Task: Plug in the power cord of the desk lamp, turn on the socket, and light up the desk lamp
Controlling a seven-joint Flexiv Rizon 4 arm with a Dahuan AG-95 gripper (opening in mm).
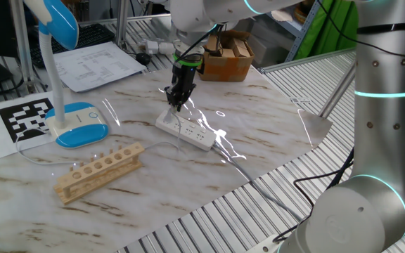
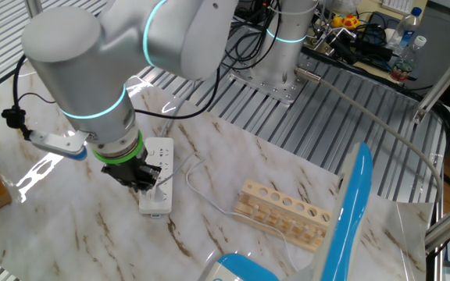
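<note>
The white socket strip (image 1: 186, 131) lies mid-table; it also shows in the other fixed view (image 2: 158, 160). My gripper (image 1: 175, 105) (image 2: 145, 184) points straight down at one end of the strip, fingers close together on the small plug, which shows below them. The thin whitish power cord (image 2: 196, 187) loops from the gripper towards the desk lamp. The lamp stands at the left with its blue-topped base (image 1: 80, 126) and blue head (image 1: 59, 22); in the other view its head (image 2: 351, 209) is in the foreground. No light shows from the lamp.
A wooden rack with round holes (image 1: 101, 171) (image 2: 286, 212) lies between the lamp and the strip. A cardboard box (image 1: 228, 56), papers (image 1: 97, 63) and a black-and-white marker tag (image 1: 25, 117) sit at the back and left. Slatted metal surrounds the marble top.
</note>
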